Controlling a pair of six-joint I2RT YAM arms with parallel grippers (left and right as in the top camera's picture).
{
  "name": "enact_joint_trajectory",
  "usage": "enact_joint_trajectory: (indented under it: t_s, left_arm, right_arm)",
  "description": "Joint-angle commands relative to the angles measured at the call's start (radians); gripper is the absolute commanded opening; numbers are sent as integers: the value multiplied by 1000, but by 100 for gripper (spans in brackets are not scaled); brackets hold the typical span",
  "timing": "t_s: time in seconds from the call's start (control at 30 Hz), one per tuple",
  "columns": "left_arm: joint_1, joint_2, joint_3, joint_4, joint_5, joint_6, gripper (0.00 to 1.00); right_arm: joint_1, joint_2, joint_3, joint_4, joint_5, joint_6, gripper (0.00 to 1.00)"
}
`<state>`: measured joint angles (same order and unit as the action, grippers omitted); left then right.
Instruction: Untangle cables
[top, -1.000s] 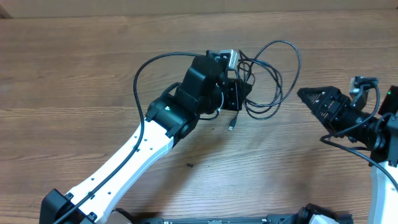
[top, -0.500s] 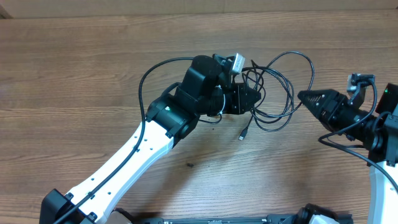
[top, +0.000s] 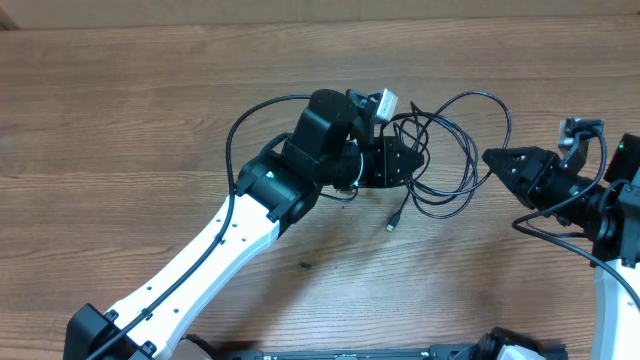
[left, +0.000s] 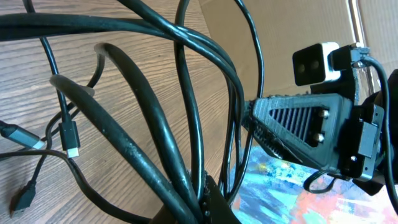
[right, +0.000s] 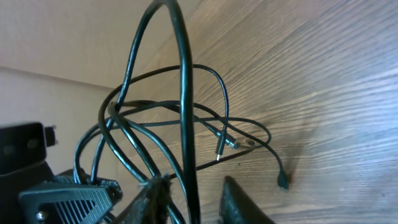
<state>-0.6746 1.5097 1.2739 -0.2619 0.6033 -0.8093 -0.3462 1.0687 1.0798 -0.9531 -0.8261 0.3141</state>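
Note:
The cables are a tangle of thin black loops lifted off the wooden table between both arms. My left gripper is shut on a bunch of these strands, which fan out from its jaws in the left wrist view. One loose plug hangs down near the table. My right gripper sits at the tangle's right edge. In the right wrist view one cable loop stands upright between its fingers, close to the left one, and a gap still shows on the right side.
The wooden table spreads to the left and front. A tan wall runs along the far edge. The left arm's own thick black wiring arcs beside its wrist.
The left gripper has carried the cable bunch rightward toward the right gripper. The right gripper's jaws have narrowed from wide open around one loop.

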Motion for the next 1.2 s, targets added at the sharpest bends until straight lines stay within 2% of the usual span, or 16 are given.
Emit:
enact_joint_trajectory:
  t_s: [0.0, 0.07, 0.23, 0.33, 0.47, 0.67, 0.87, 0.93, 1.17]
  left_arm:
    - [-14, -6, 6, 6, 26, 1, 4]
    - [-19, -6, 6, 4, 22, 3, 4]
    - [-21, -6, 6, -6, -9, 85, 4]
    - [-20, -6, 6, -67, -108, 128, 4]
    - [-19, -6, 6, -233, -319, 140, 4]
    - [-19, -6, 6, -456, -520, 251, 4]
    - [-19, -6, 6, -626, -749, 290, 4]
    - [-19, -6, 6, -662, -831, 291, 4]
    - [-18, -6, 6, -729, -981, 291, 4]
  right_arm:
    - [3, -13, 19, 6, 3, 3, 12]
    - [3, -13, 19, 5, -5, 5, 4]
    - [3, -13, 19, 42, -188, 53, 4]
    - [3, -13, 19, 133, -371, 110, 4]
    - [3, -13, 19, 358, -524, 314, 4]
    - [3, -13, 19, 764, -531, 637, 4]
    - [3, -13, 19, 1137, -487, 846, 4]
    - [-1, -13, 19, 1194, -468, 869, 4]
    - [-61, -11, 19, 1201, -443, 867, 4]
